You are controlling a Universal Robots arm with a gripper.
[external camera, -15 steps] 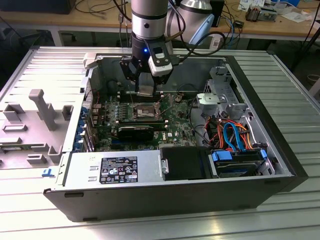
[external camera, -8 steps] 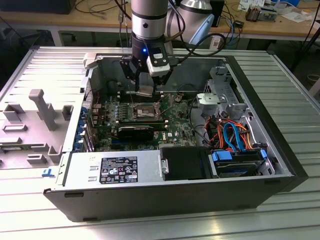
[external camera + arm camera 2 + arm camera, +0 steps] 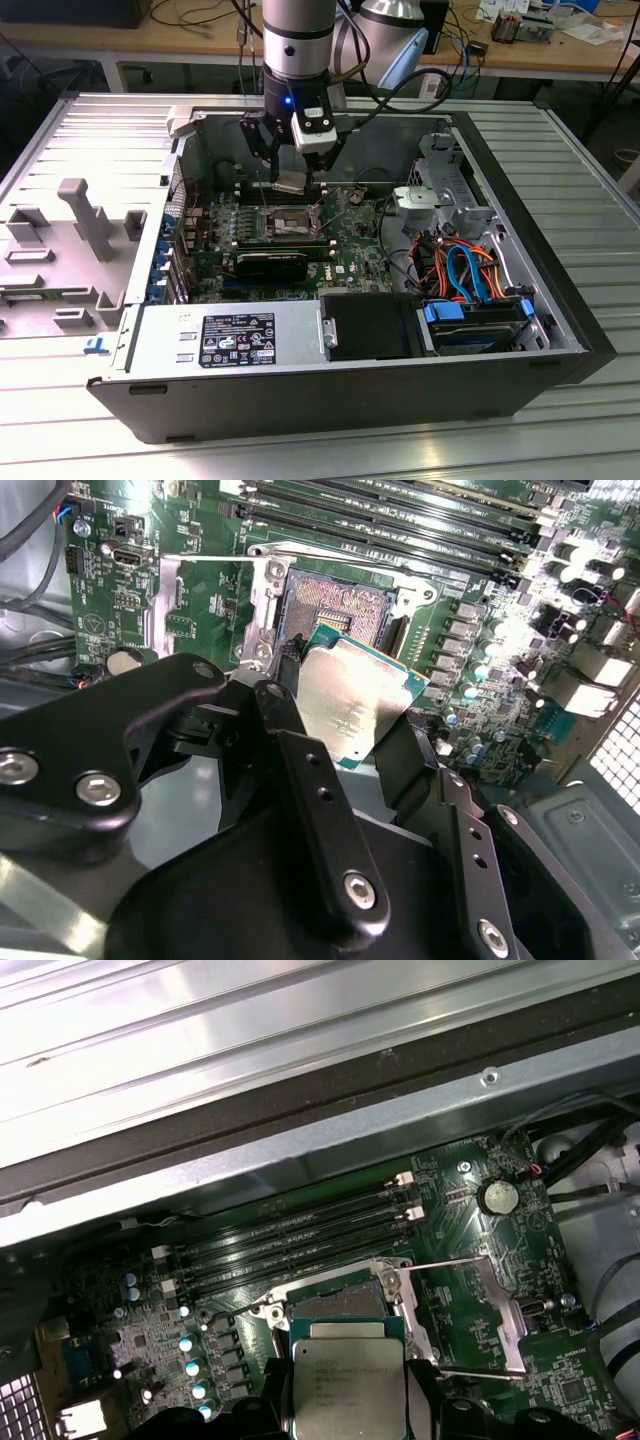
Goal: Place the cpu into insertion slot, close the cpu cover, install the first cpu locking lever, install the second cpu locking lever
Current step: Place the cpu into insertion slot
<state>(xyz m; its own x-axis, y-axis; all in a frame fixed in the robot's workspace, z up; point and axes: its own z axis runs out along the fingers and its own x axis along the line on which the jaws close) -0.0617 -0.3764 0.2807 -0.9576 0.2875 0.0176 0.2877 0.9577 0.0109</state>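
Note:
My gripper [image 3: 290,176] hangs inside the open computer case, shut on the cpu [image 3: 290,184], a flat square chip with a silvery top. In both wrist views the cpu [image 3: 352,705] [image 3: 348,1385] sits between black fingers [image 3: 290,705], held a little above the insertion slot and partly overlapping it. The insertion slot [image 3: 335,610] [image 3: 335,1305] [image 3: 283,220] lies open, its dark pin field bare inside a silvery rim. Two thin wire locking levers [image 3: 470,1262] stick out sideways from the slot. The cpu cover seems to stand raised along one edge of the slot [image 3: 412,1305].
Long black memory slots [image 3: 300,1245] run beside the slot. A long black block [image 3: 272,265] lies on the board nearer the camera. A power supply [image 3: 230,340] and a drive bay with blue and orange cables [image 3: 470,275] fill the front. The case walls [image 3: 180,150] stand close.

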